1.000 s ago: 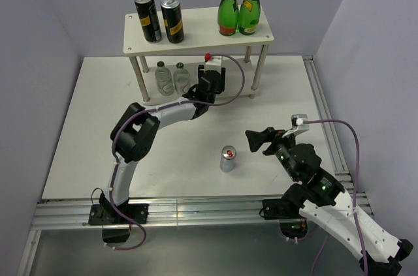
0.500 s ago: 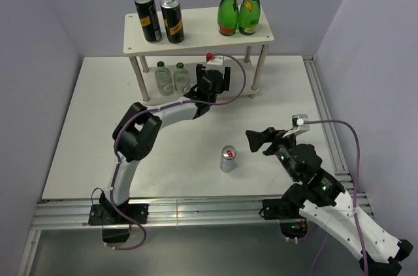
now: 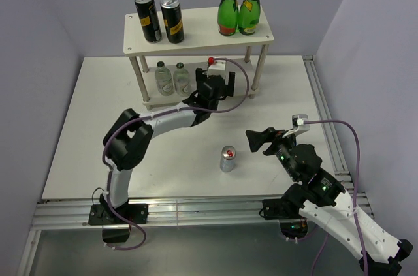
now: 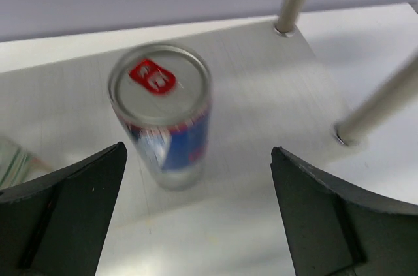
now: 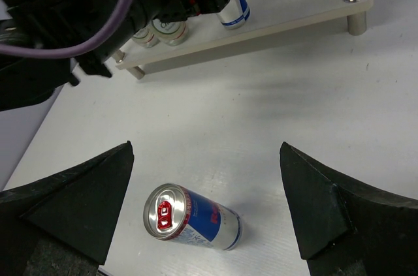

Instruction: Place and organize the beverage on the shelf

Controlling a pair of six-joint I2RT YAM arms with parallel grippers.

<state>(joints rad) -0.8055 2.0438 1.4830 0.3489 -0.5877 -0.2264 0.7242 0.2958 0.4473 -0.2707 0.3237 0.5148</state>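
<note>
White table [image 3: 85,132] carries the beige two-tier shelf [image 3: 196,28] at its far side. At the lower board the left gripper [image 4: 198,165], and over the table the right gripper [image 5: 206,158], are both spread wide and empty. On the top board stand green bottles [image 3: 228,8] and black-and-yellow cans [image 3: 148,17], on the lower clear bottles [image 3: 163,79]. One silver-blue can [image 4: 163,113] stands on the lower board between the left fingers [image 4: 65,211], untouched — the other silver-blue can [image 3: 227,158] stands on the table near the right gripper.
</note>
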